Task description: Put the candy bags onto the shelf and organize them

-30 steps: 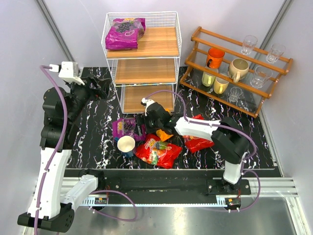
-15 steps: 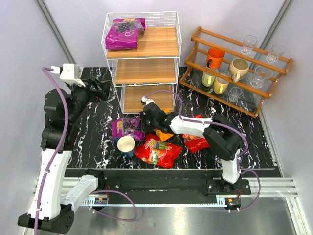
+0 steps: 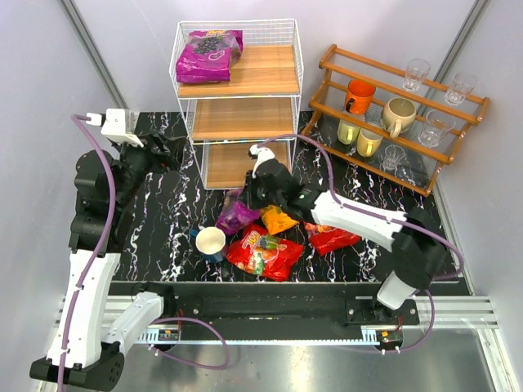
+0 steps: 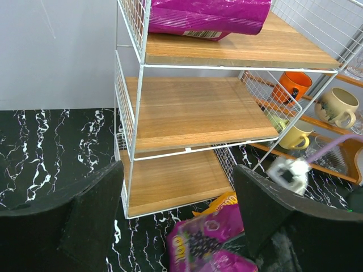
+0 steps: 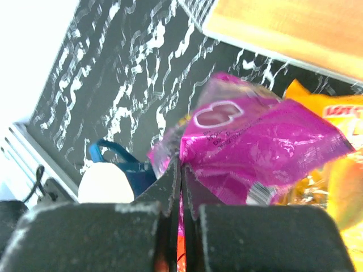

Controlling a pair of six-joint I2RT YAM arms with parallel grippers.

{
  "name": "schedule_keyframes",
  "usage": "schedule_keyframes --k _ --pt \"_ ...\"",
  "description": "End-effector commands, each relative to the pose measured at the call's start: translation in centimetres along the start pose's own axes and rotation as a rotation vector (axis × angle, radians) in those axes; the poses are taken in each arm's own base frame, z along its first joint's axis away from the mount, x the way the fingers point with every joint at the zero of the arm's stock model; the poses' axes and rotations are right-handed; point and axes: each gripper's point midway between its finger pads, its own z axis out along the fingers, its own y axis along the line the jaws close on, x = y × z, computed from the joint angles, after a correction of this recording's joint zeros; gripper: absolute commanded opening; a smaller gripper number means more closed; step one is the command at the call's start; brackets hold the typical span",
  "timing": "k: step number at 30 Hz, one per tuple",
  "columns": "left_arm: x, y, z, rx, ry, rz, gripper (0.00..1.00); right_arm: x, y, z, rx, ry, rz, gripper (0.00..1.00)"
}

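Note:
My right gripper [image 3: 248, 202] is shut on an edge of a purple candy bag [image 3: 236, 217], which hangs crumpled just above the table in front of the shelf [image 3: 243, 119]. In the right wrist view the fingertips [image 5: 180, 165] pinch the bag's [image 5: 255, 147] edge. Another purple bag [image 3: 208, 55] lies on the shelf's top tier. An orange-yellow bag [image 3: 279, 219] and two red bags [image 3: 263, 253] [image 3: 331, 238] lie on the table. Left of the shelf, my left gripper [image 3: 159, 151] is open and empty; its view shows the held bag [image 4: 210, 243] below the bottom tier [image 4: 170, 181].
A white-and-blue cup [image 3: 211, 242] stands just left of the red bag, near the held bag. A brown stepped rack [image 3: 392, 114] with mugs and glasses stands at the back right. The shelf's middle and bottom boards carry nothing.
My right gripper has shut on the purple bag, lifted it off the table and drawn it right and toward the shelf. The left arm has hardly moved.

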Motion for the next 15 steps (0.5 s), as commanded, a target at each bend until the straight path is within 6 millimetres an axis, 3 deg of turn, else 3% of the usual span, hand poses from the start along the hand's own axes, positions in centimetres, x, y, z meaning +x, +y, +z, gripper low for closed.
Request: schedule_keyframes --k 1,4,5,7,8,9,11,12,14,15 --pt "-1.2 0.0 -0.4 -0.005 -0.049 0.012 0.8 -8.9 2.7 -6.1 -0.013 -0.279 -0.014 0.0" --pt "-1.2 0.1 -0.4 -0.009 -0.053 0.012 0.8 -9.2 0.8 -8.3 0.08 -0.317 0.001 0.0" --pt "-1.2 0.1 -0.3 -0.006 -0.052 0.011 0.8 -9.6 0.6 -9.9 0.092 -0.342 0.018 0.0" --pt "-1.2 -0.1 -0.3 0.002 -0.052 0.006 0.8 -8.4 -1.5 -11.0 0.16 -0.352 0.038 0.0" --pt "-1.0 -0.2 -0.2 0.009 -0.047 0.005 0.8 -8.3 -1.9 -12.5 0.17 -0.368 0.068 0.0" --pt "-1.0 -0.2 -0.1 0.012 -0.046 0.002 0.8 -6.8 -3.3 -12.7 0.208 -0.35 0.083 0.0" --pt "-0.7 -0.3 0.1 0.02 -0.041 -0.006 0.79 -5.8 -4.8 -14.5 0.255 -0.366 0.147 0.0" --pt "-0.6 -0.3 0.1 0.023 -0.04 -0.009 0.79 -3.6 -6.2 -14.2 0.287 -0.331 0.158 0.0" --pt "-0.3 -0.5 0.3 0.033 -0.036 -0.022 0.79 -1.4 -7.6 -14.7 0.314 -0.307 0.222 0.0" --pt "-0.3 -0.6 0.5 0.039 -0.038 -0.029 0.79 0.9 -8.7 -14.4 0.336 -0.257 0.236 0.0"
